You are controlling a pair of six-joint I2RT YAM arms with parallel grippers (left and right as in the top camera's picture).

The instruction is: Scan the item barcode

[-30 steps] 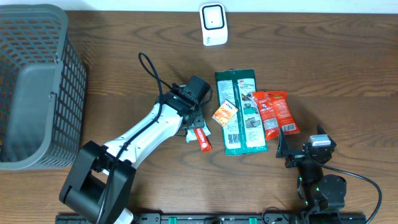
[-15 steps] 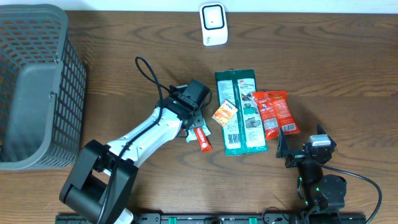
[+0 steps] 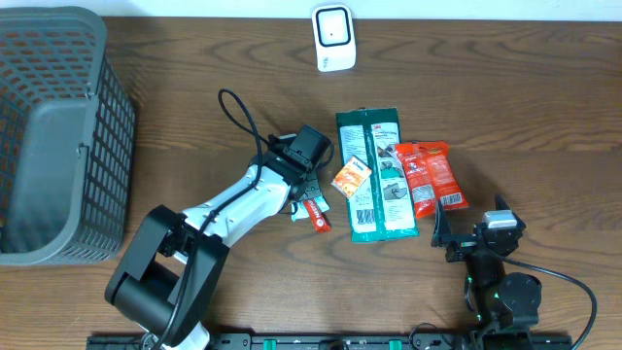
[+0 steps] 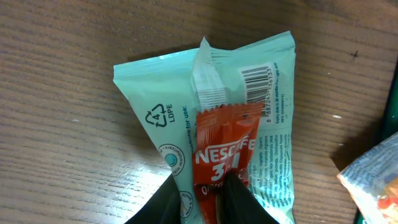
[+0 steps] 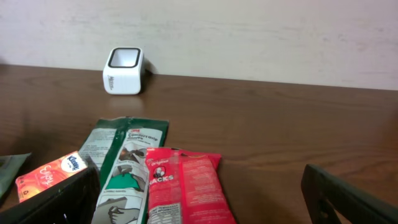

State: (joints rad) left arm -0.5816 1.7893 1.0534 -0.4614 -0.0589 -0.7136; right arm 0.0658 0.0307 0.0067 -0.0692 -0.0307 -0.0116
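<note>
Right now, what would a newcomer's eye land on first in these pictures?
The left claw at mid-table, its fingers either side of a red sachet that lies on a pale green packet. Just right of it lie a green pack and red packs. A big grey basket fills the table's left end, and a white scanner stands at the far edge.

Red sachet [image 4: 227,140], mint-green packet [image 4: 161,93]
</note>
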